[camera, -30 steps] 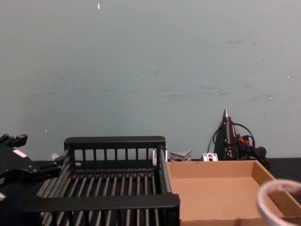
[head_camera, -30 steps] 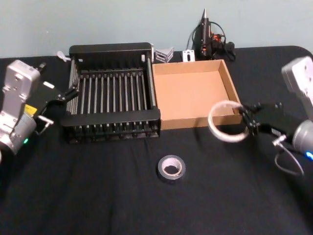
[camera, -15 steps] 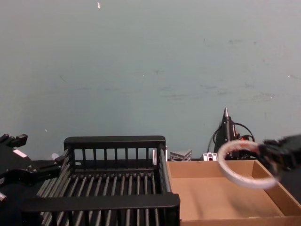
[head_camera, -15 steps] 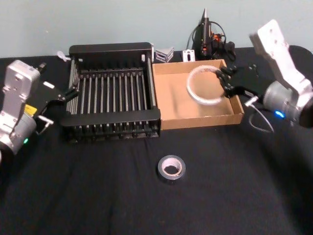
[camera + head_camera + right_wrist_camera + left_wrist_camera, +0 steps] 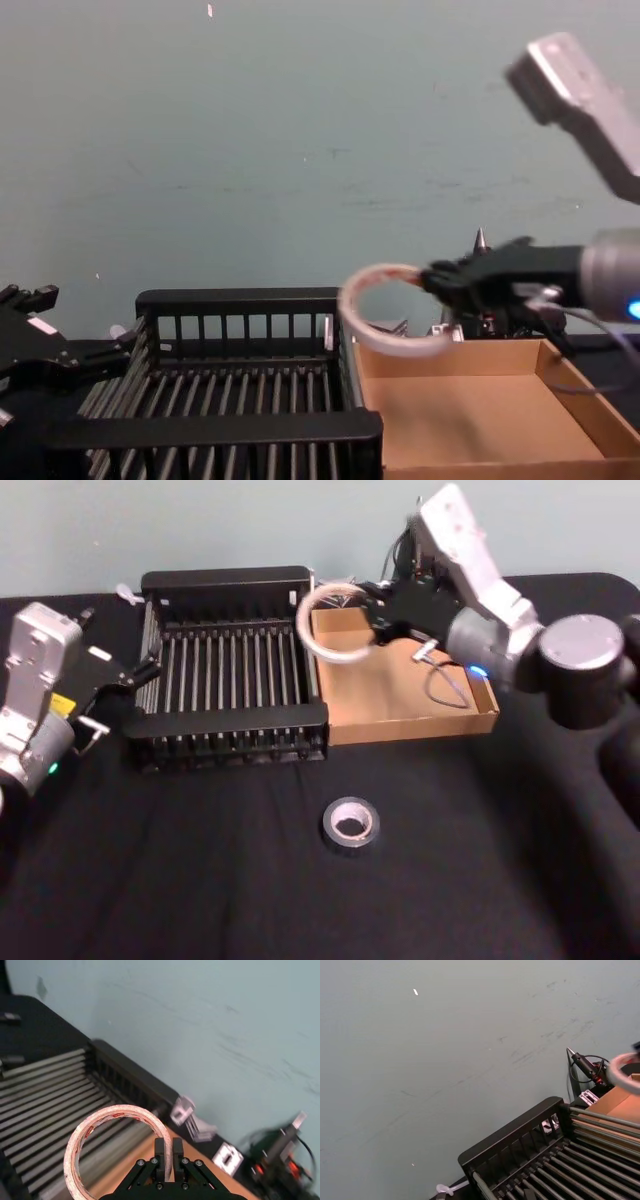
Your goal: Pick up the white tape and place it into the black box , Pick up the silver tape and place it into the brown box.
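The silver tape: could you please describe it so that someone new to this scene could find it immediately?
Start at the black box and the brown box standing side by side at the back of the dark table. In front of the seam between them, alone on the cloth, lies the silver tape. It is a chunky grey roll with a pale core, unlike the thin white tape held aloft in the right gripper.

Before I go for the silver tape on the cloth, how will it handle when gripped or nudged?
The silver tape lies flat on its face, so a nudge should slide it rather than roll it. It looks chunky and thick-walled, so probably stiff and fairly heavy for its size. If tipped onto its edge it would likely roll.
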Robot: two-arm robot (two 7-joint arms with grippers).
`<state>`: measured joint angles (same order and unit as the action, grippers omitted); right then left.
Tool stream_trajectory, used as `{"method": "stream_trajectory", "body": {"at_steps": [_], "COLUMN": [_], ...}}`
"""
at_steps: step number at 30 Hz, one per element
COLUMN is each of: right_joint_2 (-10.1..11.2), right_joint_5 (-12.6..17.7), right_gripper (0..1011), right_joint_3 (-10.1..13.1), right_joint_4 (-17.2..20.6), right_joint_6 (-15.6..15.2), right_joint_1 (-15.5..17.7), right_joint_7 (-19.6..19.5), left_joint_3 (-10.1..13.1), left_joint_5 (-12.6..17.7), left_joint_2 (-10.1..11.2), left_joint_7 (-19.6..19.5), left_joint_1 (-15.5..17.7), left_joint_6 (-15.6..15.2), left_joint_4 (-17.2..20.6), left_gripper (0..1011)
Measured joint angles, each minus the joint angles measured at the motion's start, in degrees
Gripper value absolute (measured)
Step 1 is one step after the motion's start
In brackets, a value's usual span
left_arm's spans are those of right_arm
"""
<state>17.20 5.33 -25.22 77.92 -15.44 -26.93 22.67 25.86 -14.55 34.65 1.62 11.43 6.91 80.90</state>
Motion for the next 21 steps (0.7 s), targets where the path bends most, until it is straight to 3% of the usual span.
{"method": "stream_trajectory", "body": {"at_steps": [10,21], "right_joint_2": [-6.6,-11.8], "right_joint_5": [-1.5,-3.2], "right_gripper": [97,96], "right_joint_3": [-2.9,-5.3], "right_joint_4": [-8.0,-17.0], "right_joint_6": [3.3,8.0], "right_joint_1": [-6.4,-10.1], "right_joint_7": [0.0,-0.3], "left_joint_3": [0.0,0.0], "left_joint_5": [0.0,0.0], "left_joint_2": [0.0,0.0], "left_joint_7": [0.0,0.0], "left_joint_1": [0.0,0.0], "left_joint_6": [0.0,0.0], "left_joint_4": [0.0,0.0], "left_gripper": [1001,1001]}}
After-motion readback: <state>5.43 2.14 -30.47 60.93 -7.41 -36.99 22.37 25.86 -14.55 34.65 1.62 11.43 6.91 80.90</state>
